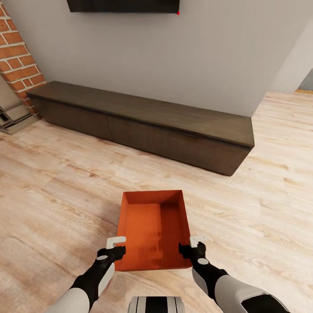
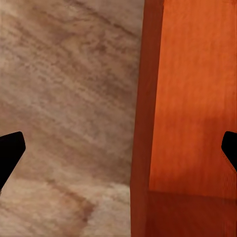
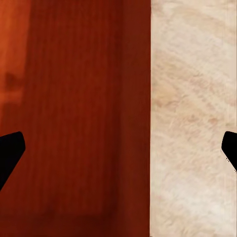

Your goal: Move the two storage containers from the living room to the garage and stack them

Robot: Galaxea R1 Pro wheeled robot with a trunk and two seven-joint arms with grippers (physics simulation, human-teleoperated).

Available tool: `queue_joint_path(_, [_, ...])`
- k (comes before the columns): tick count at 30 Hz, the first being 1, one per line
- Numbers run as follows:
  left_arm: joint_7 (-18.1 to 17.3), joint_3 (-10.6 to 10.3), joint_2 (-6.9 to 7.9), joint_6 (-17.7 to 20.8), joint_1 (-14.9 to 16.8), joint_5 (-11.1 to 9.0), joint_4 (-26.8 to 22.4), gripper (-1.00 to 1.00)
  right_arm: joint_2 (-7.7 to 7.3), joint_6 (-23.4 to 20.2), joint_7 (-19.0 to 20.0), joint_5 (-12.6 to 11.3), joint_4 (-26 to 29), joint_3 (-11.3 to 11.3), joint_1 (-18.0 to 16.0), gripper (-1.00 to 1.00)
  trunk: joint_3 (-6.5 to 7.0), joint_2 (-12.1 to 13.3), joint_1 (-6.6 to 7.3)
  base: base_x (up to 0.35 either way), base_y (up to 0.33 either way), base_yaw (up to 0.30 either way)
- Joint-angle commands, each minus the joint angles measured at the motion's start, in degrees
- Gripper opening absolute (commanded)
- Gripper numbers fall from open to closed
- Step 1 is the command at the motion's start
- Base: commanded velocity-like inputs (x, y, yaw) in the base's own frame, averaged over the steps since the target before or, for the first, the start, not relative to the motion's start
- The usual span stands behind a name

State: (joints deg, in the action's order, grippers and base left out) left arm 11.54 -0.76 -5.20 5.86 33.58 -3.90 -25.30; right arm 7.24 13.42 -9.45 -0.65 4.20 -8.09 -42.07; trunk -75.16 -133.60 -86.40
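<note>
One orange-red storage container (image 1: 152, 226) lies open-topped on the living room's light wood plank floor, just in front of me. My left gripper (image 1: 115, 246) hovers at its near left corner and my right gripper (image 1: 195, 245) at its near right corner. The left wrist view shows the left gripper (image 2: 120, 152) open wide, the container's (image 2: 192, 98) side wall running between its dark fingertips (image 2: 10, 153). My right gripper (image 3: 120, 152) is open the same way over the container's (image 3: 74, 98) opposite wall. Neither holds anything.
A long low dark bench (image 1: 143, 121) runs along the white wall ahead, under a black TV (image 1: 124, 5). A red brick fireplace (image 1: 17, 56) stands at the far left. Wood floor (image 1: 261, 195) spreads to both sides, with an opening at the far right.
</note>
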Motion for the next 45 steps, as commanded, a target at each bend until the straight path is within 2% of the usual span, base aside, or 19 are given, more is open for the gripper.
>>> queue_joint_path(1, [0.24, -0.10, 0.00, 0.30, 0.00, -0.41, -0.13, 1.00, 0.00, 0.11, -0.34, -0.08, -0.06, -0.44, -0.03, 1.00, -0.04, -0.01, -0.01, 0.123, 0.000, 0.000])
queue_joint_path(45, [-0.59, -0.29, 0.01, 0.28, -0.02, -0.50, -0.10, 1.00, -0.56, 0.20, -0.40, -0.32, -0.15, -0.44, -0.04, 1.00, -0.04, -0.01, -0.01, 0.019, 0.000, 0.000])
